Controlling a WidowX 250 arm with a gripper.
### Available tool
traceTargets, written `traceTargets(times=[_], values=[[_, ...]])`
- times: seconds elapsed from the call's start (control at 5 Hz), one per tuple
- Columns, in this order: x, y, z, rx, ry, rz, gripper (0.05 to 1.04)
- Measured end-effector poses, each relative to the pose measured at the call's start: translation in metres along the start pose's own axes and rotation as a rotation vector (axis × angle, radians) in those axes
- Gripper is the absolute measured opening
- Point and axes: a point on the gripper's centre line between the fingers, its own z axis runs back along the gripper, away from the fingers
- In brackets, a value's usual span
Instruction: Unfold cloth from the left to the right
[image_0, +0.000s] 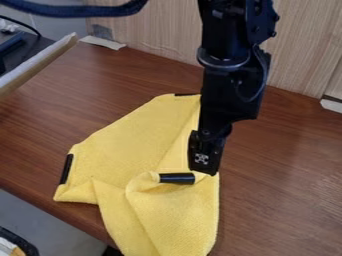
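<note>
Your largest surface was the reddish-brown wooden counter (287, 165), with a pale wood-grain panel (153, 27) standing along its far side. A light, flat-edged board (40, 62) slanted in at the far left, a thick dark-blue cable (80, 10) crossed above it, and grey floor (33, 212) lay below the near left edge.

Your black jointed arm (230, 75) came down from the far side. Beneath it the yellow woven cloth (127, 135) lay across the middle of the counter, partly folded: its far left part was fairly flat, while its near part was doubled over and rumpled. One black strip (67, 169) sat on its left edge and another (186, 94) on its far edge.

The black hand (204, 169) was low over the cloth's right side, just beside a short black tube-like piece (177, 178) at the turned-over corner. You could not tell whether the hand was apart, together or clamped on cloth.

You seemed to be at the step of taking that corner. The next move called for a sure hold on the loose layer alone, then a low lift and a sweep to the right, so the flap would open without dragging the layer beneath.
</note>
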Motion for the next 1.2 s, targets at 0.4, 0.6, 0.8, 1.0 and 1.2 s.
traceTargets(times=[0.4,0.6,0.8,1.0,1.2], values=[[-0.007,-0.005,-0.013,-0.039,0.033,0.101,1.001],[-0.01,-0.006,-0.016,-0.053,0.009,0.21,1.001],[-0.019,-0.011,-0.021,-0.043,-0.005,0.389,1.001],[-0.029,-0.017,-0.034,-0.049,-0.037,0.631,1.001],[-0.035,-0.012,-0.037,0.0,-0.01,0.701,1.001]])
